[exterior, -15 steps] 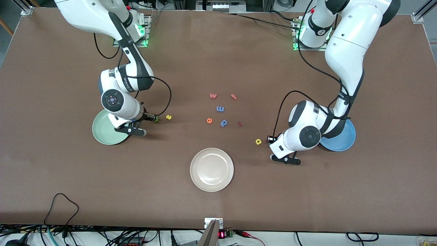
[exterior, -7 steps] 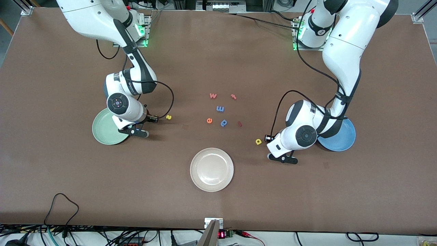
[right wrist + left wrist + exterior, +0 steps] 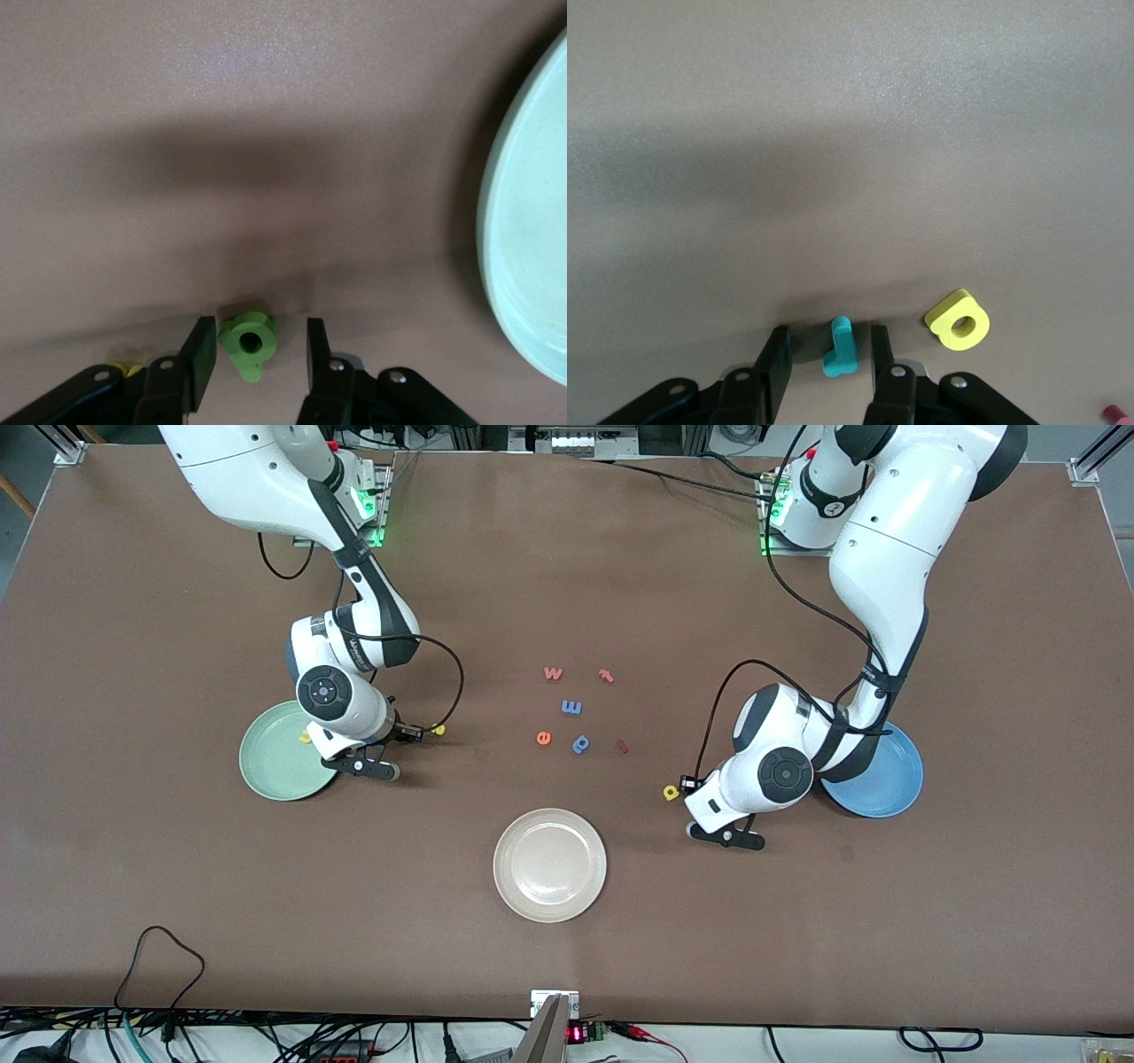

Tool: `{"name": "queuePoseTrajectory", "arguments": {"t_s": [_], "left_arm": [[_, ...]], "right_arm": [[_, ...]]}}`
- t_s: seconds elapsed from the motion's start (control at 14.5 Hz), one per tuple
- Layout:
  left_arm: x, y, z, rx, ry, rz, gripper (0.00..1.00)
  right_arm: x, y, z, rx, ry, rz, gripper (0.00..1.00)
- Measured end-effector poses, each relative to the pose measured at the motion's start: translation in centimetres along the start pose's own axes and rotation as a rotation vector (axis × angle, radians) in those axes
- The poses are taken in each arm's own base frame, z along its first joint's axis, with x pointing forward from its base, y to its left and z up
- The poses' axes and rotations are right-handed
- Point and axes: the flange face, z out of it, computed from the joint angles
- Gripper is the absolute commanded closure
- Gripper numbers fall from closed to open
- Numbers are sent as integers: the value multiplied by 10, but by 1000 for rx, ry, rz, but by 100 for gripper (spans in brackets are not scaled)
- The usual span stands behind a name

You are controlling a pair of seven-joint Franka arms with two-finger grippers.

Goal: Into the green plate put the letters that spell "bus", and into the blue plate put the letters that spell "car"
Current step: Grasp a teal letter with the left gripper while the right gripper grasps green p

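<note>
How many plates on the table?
3. Round pale-green plate at the right arm's end; round cream-white plate nearest the front camera; round sky-blue plate at the left arm's end, partly covered.

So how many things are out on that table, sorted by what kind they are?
Plates: 3 (green plate, cream plate, blue plate)
Letters: 11 (9 in the front view, plus a teal one and a green one in the wrist views)
Total: 14

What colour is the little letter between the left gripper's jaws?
Teal. The small letter between the jaws of the left gripper shows best in the left wrist view.
</note>
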Motion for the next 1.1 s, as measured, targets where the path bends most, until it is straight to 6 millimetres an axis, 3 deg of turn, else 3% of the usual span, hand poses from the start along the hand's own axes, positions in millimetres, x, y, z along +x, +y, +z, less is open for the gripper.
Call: {"name": "queuePoseTrajectory", "arguments": {"t_s": [0.69, 1.1], "left_arm": [[-1, 8, 0, 59, 14, 58, 95], [3, 0, -3, 62, 22, 48, 99]], "right_arm": [[-2, -4, 4, -2, 1, -6, 55], [-2, -5, 4, -1, 3, -7, 64]]}}
